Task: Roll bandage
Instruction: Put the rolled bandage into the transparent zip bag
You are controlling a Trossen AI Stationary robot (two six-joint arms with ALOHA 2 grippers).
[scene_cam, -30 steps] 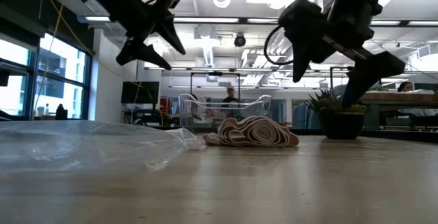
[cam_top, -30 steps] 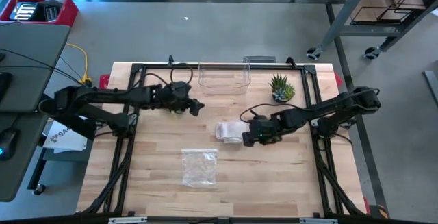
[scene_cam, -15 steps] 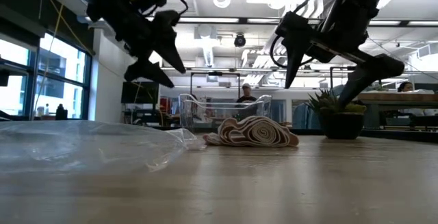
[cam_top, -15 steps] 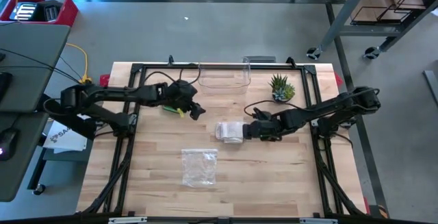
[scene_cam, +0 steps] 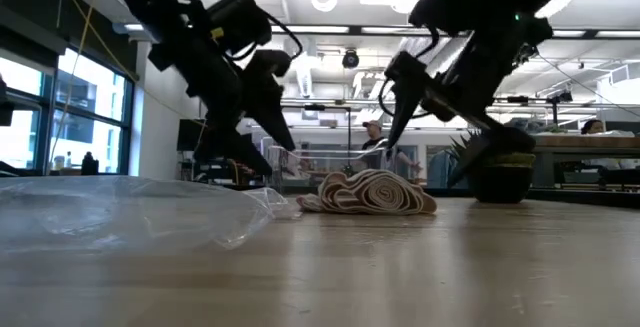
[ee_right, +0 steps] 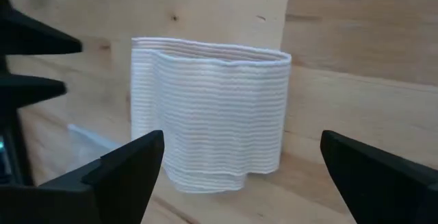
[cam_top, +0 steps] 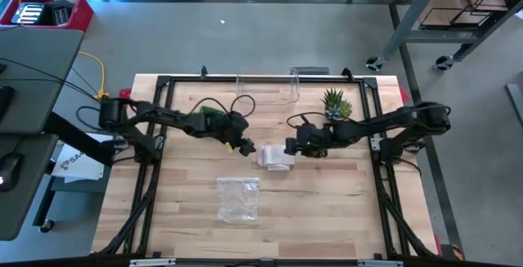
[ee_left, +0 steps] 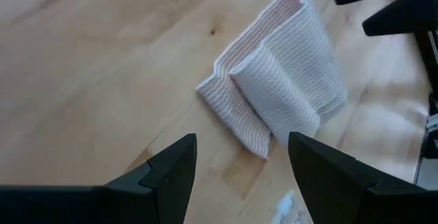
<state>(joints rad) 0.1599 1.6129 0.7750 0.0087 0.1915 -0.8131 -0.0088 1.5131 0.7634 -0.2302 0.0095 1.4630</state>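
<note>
The bandage point(cam_top: 275, 157) is a loose, flattened coil of white ribbed cloth lying on the wooden table point(cam_top: 327, 210); the low view shows its spiral end point(scene_cam: 372, 193). My left gripper point(cam_top: 245, 147) hangs open just left of it, pointing slantwise down at it point(ee_left: 239, 166). My right gripper point(cam_top: 291, 147) hangs open just right of it, also slanting down, with the bandage point(ee_right: 209, 111) ahead of its spread fingers. In the low view both grippers point(scene_cam: 262, 154) point(scene_cam: 432, 137) hang above the table. Neither touches the bandage.
A crumpled clear plastic bag point(cam_top: 238, 199) lies nearer the front edge. A clear plastic container point(cam_top: 267, 91) and a small potted plant point(cam_top: 336, 104) stand at the far edge. A black frame point(cam_top: 155, 136) runs along the table's sides. Bare wood lies to the front right.
Both grippers have come down toward the bandage and tipped more steeply downward. The left has moved toward the table's right and near edges, the right toward the left and far edges. Both stay open. The bandage has not moved.
</note>
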